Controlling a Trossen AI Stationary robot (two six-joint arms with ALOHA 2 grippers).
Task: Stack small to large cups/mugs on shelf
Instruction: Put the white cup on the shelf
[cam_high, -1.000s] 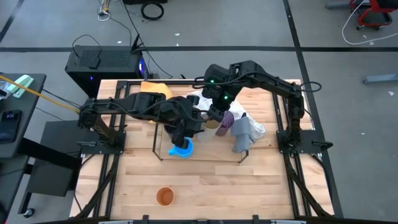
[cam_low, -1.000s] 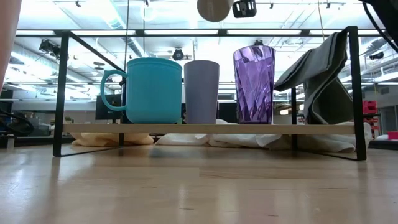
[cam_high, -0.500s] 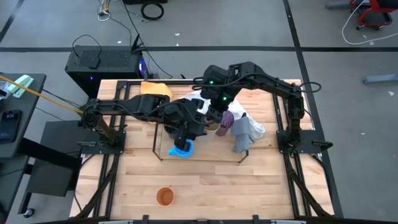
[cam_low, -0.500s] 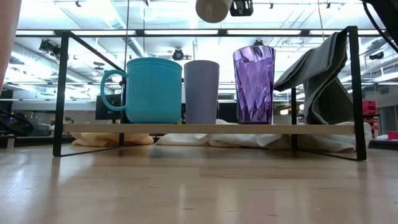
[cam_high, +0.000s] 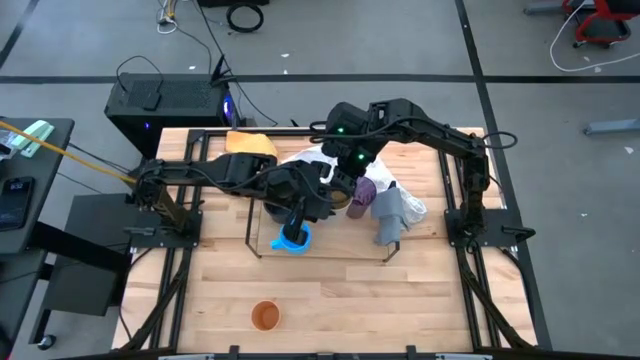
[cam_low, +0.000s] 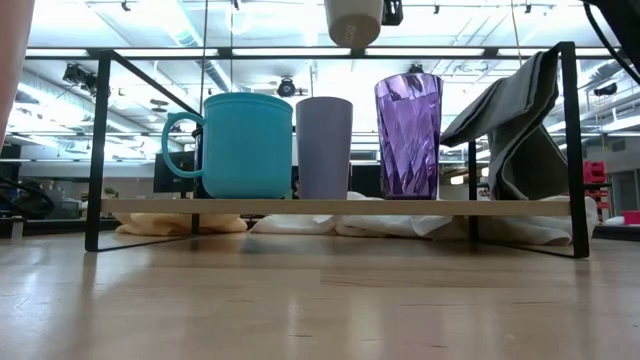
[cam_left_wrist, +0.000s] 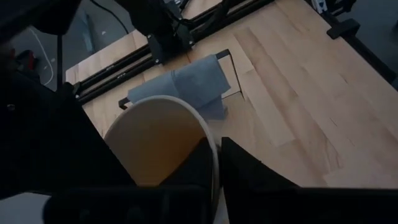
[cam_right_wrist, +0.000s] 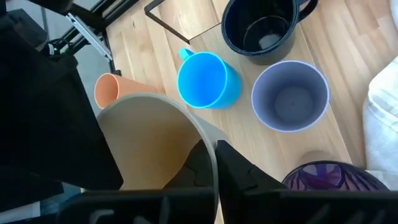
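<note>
Tan cup (cam_left_wrist: 155, 143) handover above shelf (cam_low: 330, 207) | left gripper (cam_left_wrist: 216, 146), right gripper (cam_right_wrist: 213, 149) both pinching rim | next: I free one gripper.

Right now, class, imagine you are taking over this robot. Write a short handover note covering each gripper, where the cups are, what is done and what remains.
Left gripper: shut on the rim of the tan cup.
Right gripper: shut on the same rim; the cup hangs above the shelf.
Done: blue mug, lavender cup and purple cup in a row on the shelf; navy mug next to the blue one.
Left: the tan cup, and the orange cup on the table in front of the shelf.
</note>
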